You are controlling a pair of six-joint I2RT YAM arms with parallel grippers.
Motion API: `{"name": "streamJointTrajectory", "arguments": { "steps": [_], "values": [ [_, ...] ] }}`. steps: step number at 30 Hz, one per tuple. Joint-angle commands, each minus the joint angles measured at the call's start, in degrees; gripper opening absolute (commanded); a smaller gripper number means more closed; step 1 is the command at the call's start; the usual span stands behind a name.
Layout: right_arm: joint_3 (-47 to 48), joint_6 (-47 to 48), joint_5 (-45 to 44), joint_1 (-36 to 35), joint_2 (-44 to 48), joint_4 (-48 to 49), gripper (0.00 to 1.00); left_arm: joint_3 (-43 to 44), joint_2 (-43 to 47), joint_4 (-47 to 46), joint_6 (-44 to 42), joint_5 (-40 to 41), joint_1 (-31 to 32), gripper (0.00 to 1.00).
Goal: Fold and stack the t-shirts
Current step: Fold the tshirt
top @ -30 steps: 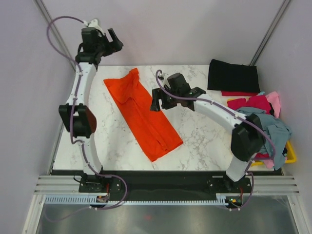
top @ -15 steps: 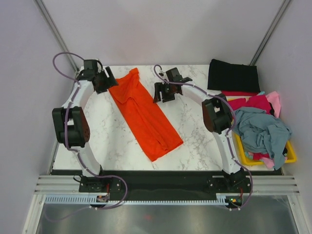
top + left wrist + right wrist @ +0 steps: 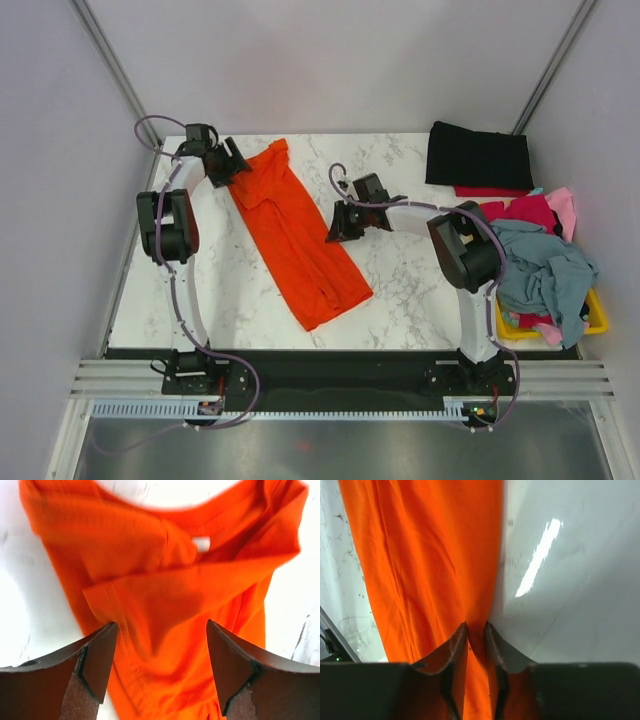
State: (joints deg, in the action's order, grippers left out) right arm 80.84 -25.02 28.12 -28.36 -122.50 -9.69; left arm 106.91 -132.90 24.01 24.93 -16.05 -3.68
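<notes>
Left tool (image 3: 161, 626): jaws apart above collar end of orange t-shirt (image 3: 295, 240). Right tool (image 3: 476, 628): clamped on its long edge.

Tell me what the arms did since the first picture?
The left gripper swung down to the collar end of the orange t-shirt, jaws open over it. The right gripper slid to the shirt's right edge and pinched the cloth. The orange t-shirt still lies flat; the black t-shirt hasn't moved.

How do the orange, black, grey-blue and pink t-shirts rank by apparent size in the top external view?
1. orange t-shirt, laid out long.
2. black t-shirt and grey-blue t-shirt: roughly alike, so not ranked; the grey-blue one is crumpled.
3. pink t-shirt, mostly hidden under others.
</notes>
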Motion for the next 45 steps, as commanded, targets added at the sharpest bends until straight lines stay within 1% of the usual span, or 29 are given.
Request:
{"name": "streamJointTrajectory", "arguments": {
  "steps": [1, 2, 3, 4, 7, 11, 12, 15, 16, 18, 19, 21, 22, 24, 25, 27, 29, 31, 32, 33, 34, 35, 36, 38, 39, 41, 42, 44, 45],
  "values": [
    [-10.5, -3.8, -5.0, -2.1, 3.7, 1.7, 0.26, 7.2, -5.8, -1.0, 3.1, -5.3, -0.2, 0.79],
    [-13.0, -4.3, -5.9, -3.4, 4.8, 2.6, 0.24, 8.5, -7.0, -1.1, 3.5, -6.2, -0.3, 0.78],
    [-16.0, -6.4, -6.8, -4.3, 7.2, 5.8, 0.23, 10.9, -7.9, -1.1, 4.3, -7.1, -0.1, 0.77],
    [-21.6, -7.6, -8.3, -5.3, 8.5, 7.3, 0.22, 12.3, -9.8, -1.1, 4.7, -8.4, 0.2, 0.75],
    [-29.5, -13.6, -8.7, -8.8, 13.2, 13.2, 0.22, 17.9, -12.2, -0.4, 3.6, -11.2, 1.9, 0.75],
    [-33.1, -19.3, -9.3, -15.7, 15.9, 16.9, 0.21, 23.9, -15.6, -0.3, 2.7, -15.1, 5.5, 0.76],
    [-33.5, -20.1, -9.0, -16.8, 15.9, 18.5, 0.21, 26.0, -16.9, -0.4, 2.4, -15.8, 6.6, 0.76],
    [-32.9, -20.9, -9.3, -19.0, 15.3, 18.7, 0.21, 27.6, -17.8, -0.4, 3.3, -16.3, 7.2, 0.78],
    [-32.7, -20.6, -9.2, -19.2, 14.9, 18.5, 0.26, 27.9, -17.7, -0.1, 3.2, -16.3, 7.0, 0.79],
    [-31.7, -18.8, -10.1, -19.0, 14.5, 16.0, 0.39, 29.4, -17.1, 1.3, 1.3, -16.1, 6.8, 0.81],
    [-30.2, -17.5, -10.5, -19.0, 14.6, 14.7, 0.51, 29.8, -15.6, 3.5, 0.7, -15.2, 6.6, 0.83],
    [-27.8, -14.2, -14.3, -18.8, 15.3, 9.8, 0.58, 28.4, -12.6, 4.3, -0.8, -14.4, 5.8, 0.89],
    [-27.1, -13.3, -15.4, -18.3, 15.8, 7.9, 0.62, 27.4, -8.7, 5.3, -1.2, -12.6, 5.5, 0.97],
    [-25.8, -11.4, -16.1, -17.5, 17.4, 4.1, 0.64, 24.1, -4.0, 6.2, -2.0, -9.6, 4.7, 1.00],
    [-25.6, -10.8, -16.5, -16.7, 19.1, 3.0, 0.66, 22.8, 0.8, 6.6, -2.2, -6.7, 4.3, 1.00],
    [-25.6, -9.4, -17.6, -16.3, 21.7, -0.3, 0.68, 19.8, 5.0, 8.5, -2.4, -4.5, 3.8, 1.00],
    [-26.3, -7.9, -19.3, -14.5, 25.9, -1.8, 0.72, 17.5, 12.0, 10.8, -2.6, -2.3, 1.2, 1.00],
    [-26.0, -7.7, -19.4, -11.8, 28.2, -2.1, 0.77, 9.3, 18.3, 12.0, -2.6, 0.3, 1.1, 1.00],
    [-25.4, -7.5, -18.5, -8.5, 28.9, -1.6, 0.78, 5.8, 24.9, 11.9, -2.6, 0.4, 1.1, 1.00],
    [-22.9, -7.0, -17.7, -6.9, 28.5, -0.3, 0.78, -2.0, 27.9, 11.9, -2.3, 0.8, 1.2, 1.00],
    [-20.9, -6.1, -16.4, -4.4, 27.5, -0.3, 0.78, -6.3, 30.7, 11.8, -2.1, 0.9, 1.2, 1.00],
    [-18.5, -5.7, -13.6, -3.3, 24.4, -0.8, 0.78, -10.8, 37.0, 11.5, -1.5, 1.5, 1.3, 1.00],
    [-12.8, -5.2, -11.5, -2.5, 22.7, -4.2, 0.78, -20.2, 39.9, 11.1, -0.9, 2.1, 1.3, 1.00],
    [-9.5, -5.0, -9.8, -1.8, 20.3, -6.2, 0.77, -29.3, 45.9, 10.3, -0.4, 2.1, 1.5, 1.00],
    [-9.4, -5.3, -9.1, -1.8, 20.4, -6.6, 0.77, -37.7, 52.2, 10.3, 1.1, 2.9, 1.3, 0.99],
    [-11.3, -6.7, -8.3, -1.9, 21.3, -5.5, 0.79, -45.7, 57.7, 9.0, 2.5, 3.5, 1.4, 1.00],
    [-13.8, -8.5, -7.1, -1.9, 21.3, -3.3, 0.79, -52.1, 62.5, 8.6, 3.7, 3.6, 1.4, 1.00],
    [-16.7, -11.2, -3.6, -1.9, 20.3, 2.6, 0.79, -58.6, 67.5, 7.7, 4.8, 1.9, 1.7, 0.99],
    [-16.7, -11.6, -3.6, -1.9, 19.4, 4.4, 0.79, -60.2, 67.5, 7.5, 5.0, 1.9, 1.9, 0.99]
  ]
}}
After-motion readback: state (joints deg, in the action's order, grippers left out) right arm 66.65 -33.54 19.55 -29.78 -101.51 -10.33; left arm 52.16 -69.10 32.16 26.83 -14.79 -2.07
